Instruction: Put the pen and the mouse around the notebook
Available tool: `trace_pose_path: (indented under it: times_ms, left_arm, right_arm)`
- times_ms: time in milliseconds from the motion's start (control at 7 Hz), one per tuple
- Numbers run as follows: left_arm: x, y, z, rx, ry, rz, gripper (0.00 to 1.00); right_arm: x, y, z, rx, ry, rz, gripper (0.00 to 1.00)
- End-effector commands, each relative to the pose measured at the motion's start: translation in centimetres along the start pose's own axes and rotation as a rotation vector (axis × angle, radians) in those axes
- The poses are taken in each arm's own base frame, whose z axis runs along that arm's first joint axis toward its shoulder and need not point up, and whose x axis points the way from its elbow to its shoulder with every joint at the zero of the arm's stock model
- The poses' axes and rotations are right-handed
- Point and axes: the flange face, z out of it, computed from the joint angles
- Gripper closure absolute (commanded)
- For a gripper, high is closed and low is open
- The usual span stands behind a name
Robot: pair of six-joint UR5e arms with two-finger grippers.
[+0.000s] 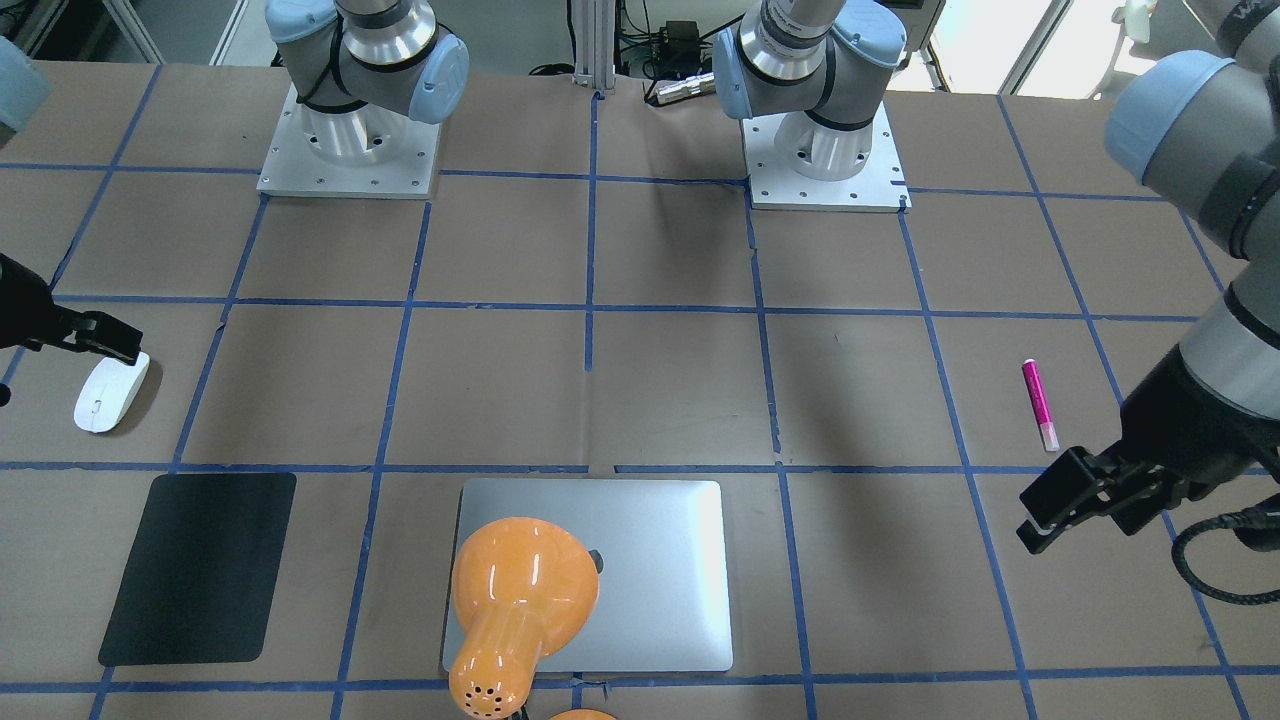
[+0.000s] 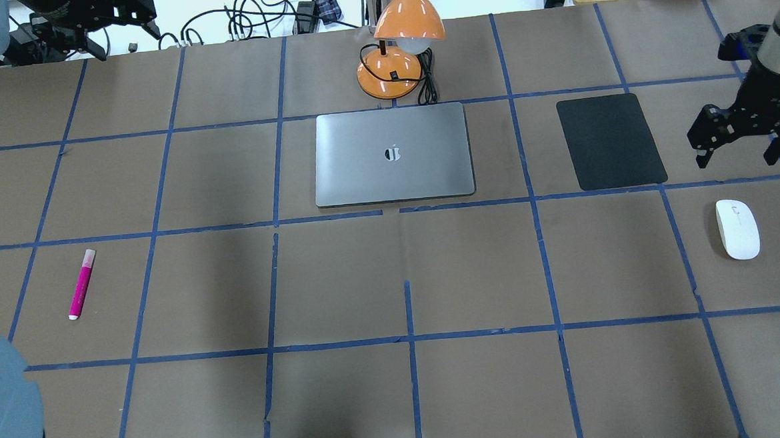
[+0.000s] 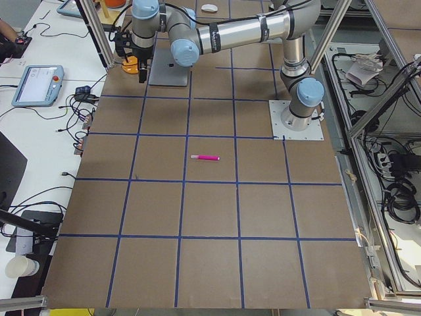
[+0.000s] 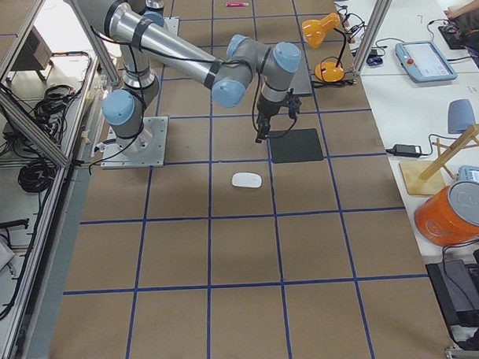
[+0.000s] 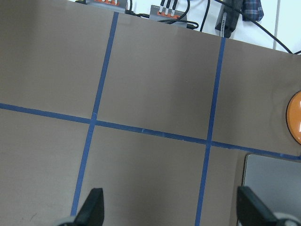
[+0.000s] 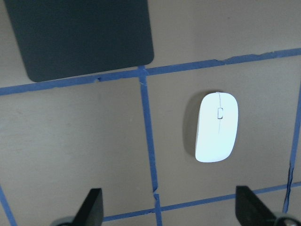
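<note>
The silver-grey notebook [image 2: 393,153] lies shut at the table's far middle. Far to its right, the white mouse [image 2: 738,229] rests on the brown table. My right gripper [image 2: 737,154] hangs open above the table between the mouse and the black mat. In the right wrist view the mouse [image 6: 216,127] sits ahead of the open fingertips [image 6: 91,207], apart from them. The magenta pen [image 2: 81,284] lies at the near left. My left gripper [image 2: 120,36] hovers open and empty high over the left part of the table, well away from the pen. The left wrist view catches one corner of the notebook [image 5: 273,188].
A thin black mat [image 2: 609,142] lies right of the notebook. An orange desk lamp [image 2: 400,31] with its cord stands just behind the notebook, its shade over it. Cables and power strips run along the far edge. Blue tape lines grid the table.
</note>
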Motion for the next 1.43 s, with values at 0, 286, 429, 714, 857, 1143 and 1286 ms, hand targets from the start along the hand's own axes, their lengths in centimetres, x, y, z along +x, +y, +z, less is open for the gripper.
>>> trace_pose_path:
  times_ms: [0, 286, 429, 714, 857, 1143, 1286]
  left_arm:
    - [-2.1, 3.2, -3.7, -0.118, -0.012, -0.029, 0.0]
    - [-14.4, 7.3, -7.5, -0.262, 0.022, 0.201, 0.0]
    - [-23.5, 10.2, -6.6, -0.299, 0.006, 0.253, 0.0]
    - [-34.4, 15.2, 3.5, -0.252, -0.008, 0.206, 0.0]
    - [-34.7, 18.2, 11.2, -0.202, -0.049, 0.214, 0.01]
    - [-29.3, 20.2, 18.7, -0.215, -0.043, 0.327, 0.03]
    - [-28.8, 20.4, 20.6, -0.235, -0.02, 0.327, 0.05]
  right_arm:
    - [4.4, -0.1, 5.8, -0.008, -0.015, -0.032, 0.0]
    - [6.1, 1.0, 10.7, -0.018, -0.015, -0.028, 0.0]
    - [5.8, 0.9, 11.6, -0.01, -0.023, -0.022, 0.0]
    - [6.0, -0.2, 14.1, -0.043, -0.044, -0.023, 0.0]
    - [6.4, -0.8, 14.5, -0.007, -0.019, -0.03, 0.0]
    - [6.3, -0.9, 15.1, -0.018, -0.027, -0.047, 0.0]
    - [6.2, -1.0, 15.5, -0.024, -0.03, -0.048, 0.0]
